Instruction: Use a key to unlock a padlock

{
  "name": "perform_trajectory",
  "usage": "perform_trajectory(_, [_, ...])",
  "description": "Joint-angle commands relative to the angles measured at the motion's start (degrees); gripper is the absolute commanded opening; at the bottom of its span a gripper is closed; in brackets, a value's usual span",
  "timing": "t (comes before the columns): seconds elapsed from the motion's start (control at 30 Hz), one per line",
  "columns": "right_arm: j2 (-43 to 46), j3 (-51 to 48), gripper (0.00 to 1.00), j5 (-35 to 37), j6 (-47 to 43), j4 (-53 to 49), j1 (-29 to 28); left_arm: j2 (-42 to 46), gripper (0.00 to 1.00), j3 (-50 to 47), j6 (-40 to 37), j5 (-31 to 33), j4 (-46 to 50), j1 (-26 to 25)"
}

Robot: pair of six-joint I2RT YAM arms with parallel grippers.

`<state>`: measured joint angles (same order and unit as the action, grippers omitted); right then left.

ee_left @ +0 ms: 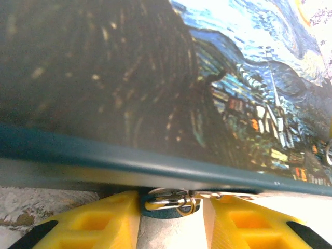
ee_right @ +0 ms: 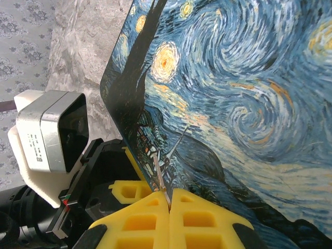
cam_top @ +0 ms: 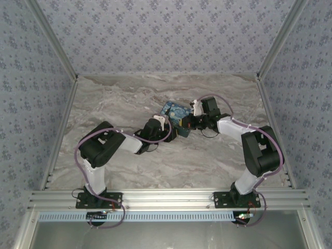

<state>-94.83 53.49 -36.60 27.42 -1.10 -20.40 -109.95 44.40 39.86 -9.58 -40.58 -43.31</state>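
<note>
Top view: my left arm [cam_top: 106, 145] and right arm [cam_top: 257, 150] meet at the starry-night box [cam_top: 174, 110] in the middle of the marble tabletop [cam_top: 119, 98]. The padlock is too small to make out here.

Left wrist view: painted box face above, and the padlock [ee_left: 167, 203] sits right at the box's edge, blue body with a silvery ring. My left jaws stand apart, one yellow finger [ee_left: 98, 223] on each side, just beside the padlock. Cannot tell if they pinch it.

Right wrist view: my right jaws are pressed together, pinching the key [ee_right: 160, 176], a thin silvery blade sticking up in front of the box's painted face. The left wrist camera [ee_right: 49, 132] is near the box edge.
</note>
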Motion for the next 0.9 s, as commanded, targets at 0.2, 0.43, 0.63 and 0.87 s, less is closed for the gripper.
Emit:
perform_trajectory(0.2, [-0.36, -0.58, 0.00, 1.00, 0.35, -0.84, -0.34, -2.77, 0.35, -0.29, 3.11, 0.24, -2.49, -0.70])
perform_trajectory(0.43, [-0.58, -0.50, 0.00, 1.26, 0.62, -0.97, -0.27, -3.10, 0.37, -0.05, 4.02, 3.14, -0.79, -0.90])
perform_trajectory(0.63, [-0.53, -0.50, 0.00, 1.20, 0.69, -0.96, -0.33, -3.16, 0.36, 0.40, 4.22, 6.32, 0.87, -1.42])
perform_trajectory(0.87, [-0.19, -0.63, 0.00, 1.10, 0.90, -0.46, -0.39, -3.30, 0.32, 1.33, 4.09, 7.27, 0.87, -1.72])
